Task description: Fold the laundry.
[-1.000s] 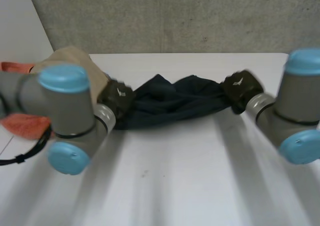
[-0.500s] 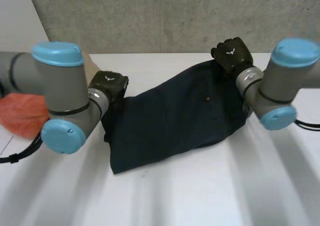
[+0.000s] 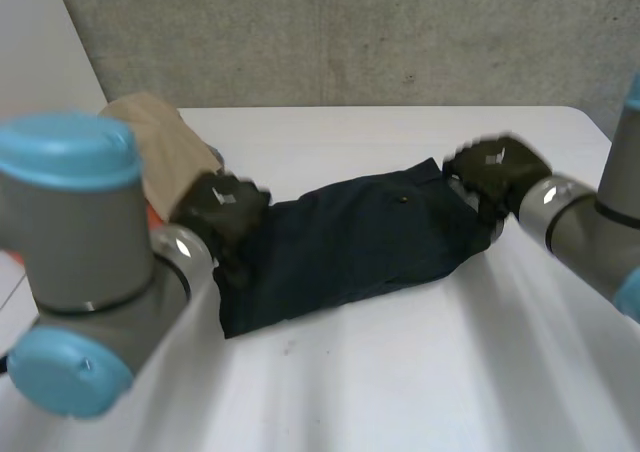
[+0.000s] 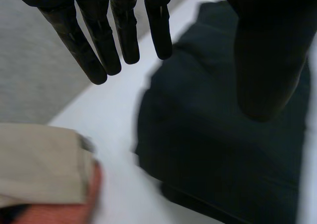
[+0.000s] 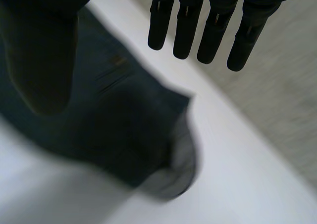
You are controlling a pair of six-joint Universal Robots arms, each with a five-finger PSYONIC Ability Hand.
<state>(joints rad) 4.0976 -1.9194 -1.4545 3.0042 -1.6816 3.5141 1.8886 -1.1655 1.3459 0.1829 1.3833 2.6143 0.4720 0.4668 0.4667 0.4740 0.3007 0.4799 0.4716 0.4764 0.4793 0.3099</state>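
Note:
A dark navy garment (image 3: 350, 247) lies spread flat across the middle of the white table (image 3: 400, 392). My left hand (image 3: 218, 207) hovers over its left end, fingers straight and apart from the thumb, holding nothing. In the left wrist view the fingers (image 4: 99, 40) hang above the cloth's edge (image 4: 198, 135). My right hand (image 3: 495, 172) is over the garment's right end, also open. The right wrist view has straight fingers (image 5: 213, 26) above the navy cloth (image 5: 114, 120), with its grey lining turned up at a corner (image 5: 181, 169).
A folded tan garment (image 3: 165, 142) lies at the back left on the table, with an orange cloth (image 4: 59, 211) beside it. A grey concrete wall (image 3: 350, 32) runs behind the table.
Both hands have let go of the navy garment. It was bunched between them, then got spread out, and now lies flat; both hands are still over its ends.

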